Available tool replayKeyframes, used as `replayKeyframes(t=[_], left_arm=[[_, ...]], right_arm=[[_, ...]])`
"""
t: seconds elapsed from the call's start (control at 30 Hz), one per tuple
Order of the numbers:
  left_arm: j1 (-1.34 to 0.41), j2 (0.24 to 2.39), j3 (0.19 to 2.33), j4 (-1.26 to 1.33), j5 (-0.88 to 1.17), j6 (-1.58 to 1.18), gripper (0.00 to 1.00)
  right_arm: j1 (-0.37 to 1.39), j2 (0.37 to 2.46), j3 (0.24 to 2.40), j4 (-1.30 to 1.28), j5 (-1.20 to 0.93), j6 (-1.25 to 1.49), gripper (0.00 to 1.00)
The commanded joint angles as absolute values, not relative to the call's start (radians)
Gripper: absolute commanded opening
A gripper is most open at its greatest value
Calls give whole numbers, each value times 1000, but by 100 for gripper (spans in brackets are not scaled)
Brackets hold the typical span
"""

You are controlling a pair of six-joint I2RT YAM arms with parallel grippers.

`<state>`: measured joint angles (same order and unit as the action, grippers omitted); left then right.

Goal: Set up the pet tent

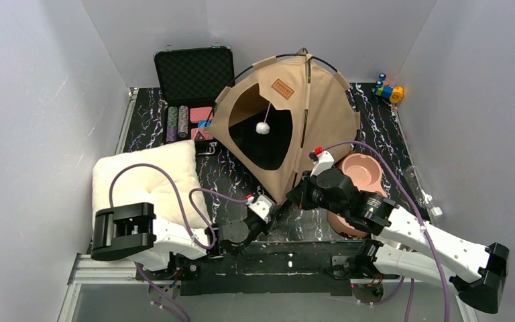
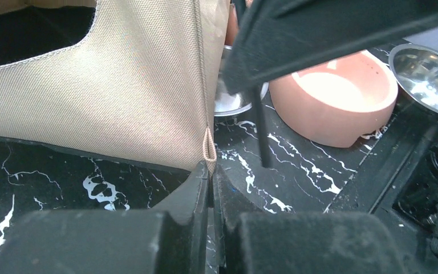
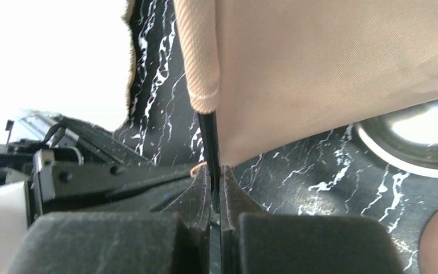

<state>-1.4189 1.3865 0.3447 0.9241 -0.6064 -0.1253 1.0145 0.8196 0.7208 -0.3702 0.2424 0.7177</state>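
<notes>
The tan pet tent (image 1: 322, 114) stands at the back centre with its cat-head doorway (image 1: 251, 144), white pom-pom (image 1: 263, 128) and brown label (image 1: 282, 88) facing front left. My left gripper (image 1: 273, 209) is at the tent's near bottom corner. In the left wrist view it (image 2: 211, 171) is shut on the corner's tan fabric loop (image 2: 209, 149). My right gripper (image 1: 300, 194) is just right of that corner. In the right wrist view it (image 3: 215, 174) is shut on the thin black pole (image 3: 209, 137) where it comes out of the tan sleeve (image 3: 199, 57). The pole also shows in the left wrist view (image 2: 260, 131).
A fluffy cream cushion (image 1: 144, 178) lies at the left. An open black case (image 1: 194, 74) with poker chips is at the back left. A pink bowl (image 1: 362, 171) and a steel bowl (image 2: 428, 68) sit right of the tent. A small toy (image 1: 389, 90) is at the back right.
</notes>
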Motion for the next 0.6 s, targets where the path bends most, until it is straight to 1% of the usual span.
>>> replayKeyframes(t=[0.0,0.13,0.57], left_arm=[[-1505,1470,374,879,-684,-60,0],[-1536,1510,388,912,-736,-39,0],[-1537,1518,400,880,-711,-51,0]], right_arm=[[928,827,818,-136,420,667,1],[883,840,837,-111,391,666,1],[828,800,874,-75,298,739,1]])
